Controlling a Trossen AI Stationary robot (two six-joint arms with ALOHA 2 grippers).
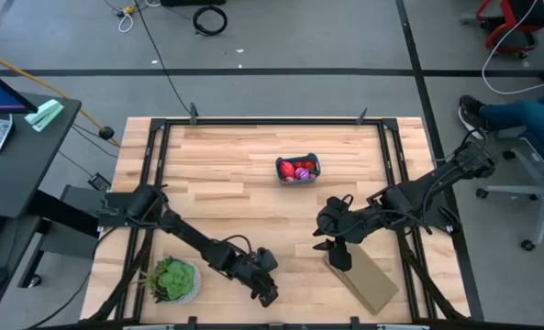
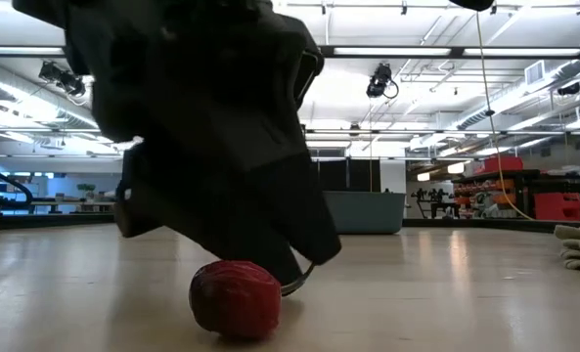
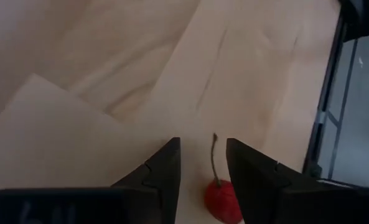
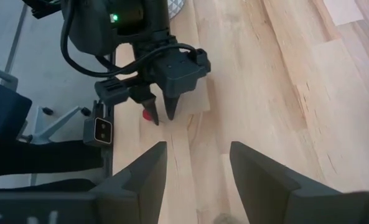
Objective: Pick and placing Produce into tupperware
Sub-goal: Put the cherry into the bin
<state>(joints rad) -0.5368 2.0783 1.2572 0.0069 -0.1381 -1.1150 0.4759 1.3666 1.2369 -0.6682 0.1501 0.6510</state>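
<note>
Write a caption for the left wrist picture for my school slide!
The left end effector, fingers open, reaches around a small red stemmed fruit on the wooden table.

From above, the left gripper [image 1: 268, 295] covers the red fruit [image 3: 221, 200] under it, and the pieces in the tub [image 1: 297, 170] are too small to tell apart. At table height the left arm blocks part of the room. The tan block [image 1: 363, 278] lies partly under the right gripper [image 1: 330, 246].
</note>
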